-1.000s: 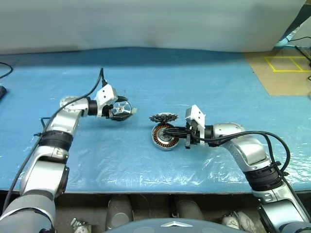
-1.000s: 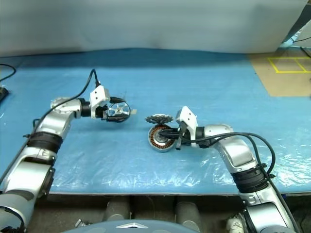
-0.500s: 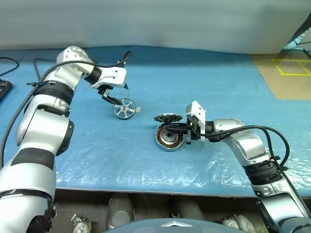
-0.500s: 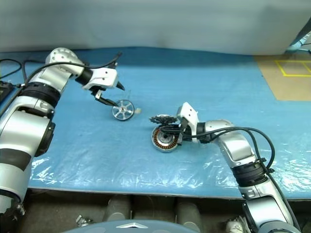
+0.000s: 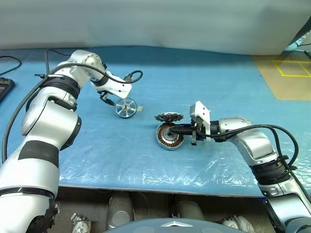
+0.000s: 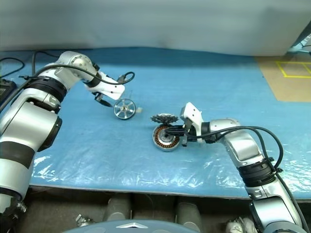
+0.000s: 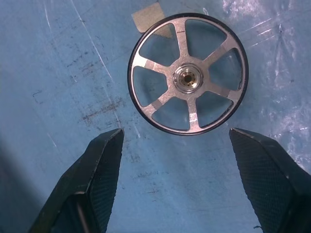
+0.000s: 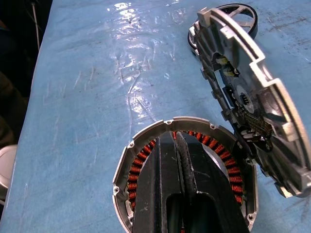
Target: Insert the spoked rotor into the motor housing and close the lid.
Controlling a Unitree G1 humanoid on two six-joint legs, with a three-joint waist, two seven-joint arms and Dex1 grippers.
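The spoked rotor point(image 5: 126, 107), a flat silver wheel with a dark rim, lies on the blue sheet at left centre. My left gripper point(image 5: 110, 100) hangs open just above it. In the left wrist view the rotor point(image 7: 188, 80) lies just beyond the two spread fingertips point(image 7: 108, 145), untouched. The motor housing point(image 5: 168, 137), with its copper winding ring, sits at centre. My right gripper point(image 8: 175, 140) is shut, and its fingers lie across the housing's open top point(image 8: 146, 145). The toothed lid point(image 8: 243, 92) stands tilted at the housing's far edge.
A small scrap of tape point(image 7: 148, 17) lies beside the rotor. A black device point(image 5: 5, 88) sits at the table's far left edge. A brown patch with yellow lines point(image 5: 291, 68) lies at the table's far right corner. The table's front edge point(image 5: 155, 187) runs close below the arms.
My left arm has lifted and its wrist has rolled. The open gripper, which lay level around the rotor, now points down at it from above. The right arm has stayed put.
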